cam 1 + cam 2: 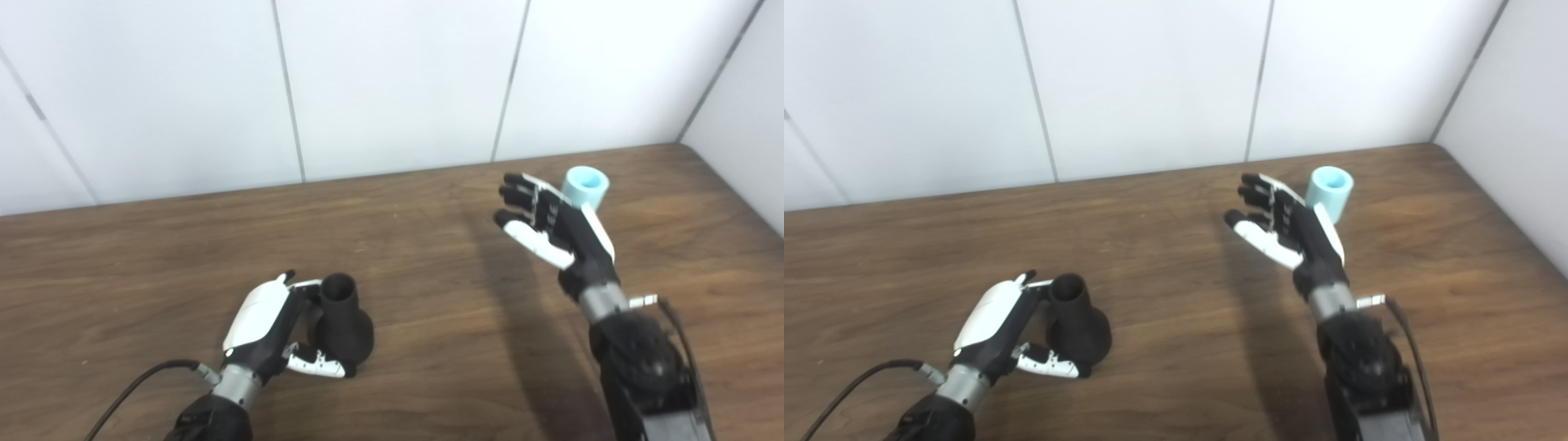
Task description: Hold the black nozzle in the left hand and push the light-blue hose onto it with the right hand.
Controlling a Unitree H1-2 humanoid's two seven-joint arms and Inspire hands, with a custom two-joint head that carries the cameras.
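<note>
Hiding light-blue hose [587, 185]: right hand [554, 223]

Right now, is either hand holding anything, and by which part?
The left hand has its fingers around the black nozzle, at its neck and flared base. The right hand is open, beside the light-blue hose.

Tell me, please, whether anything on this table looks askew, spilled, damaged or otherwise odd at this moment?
Nothing stands out. The black nozzle stands upright on the wooden table with the left hand around it. The light-blue hose stands upright just beyond the open right hand. No spill or damage shows.
</note>
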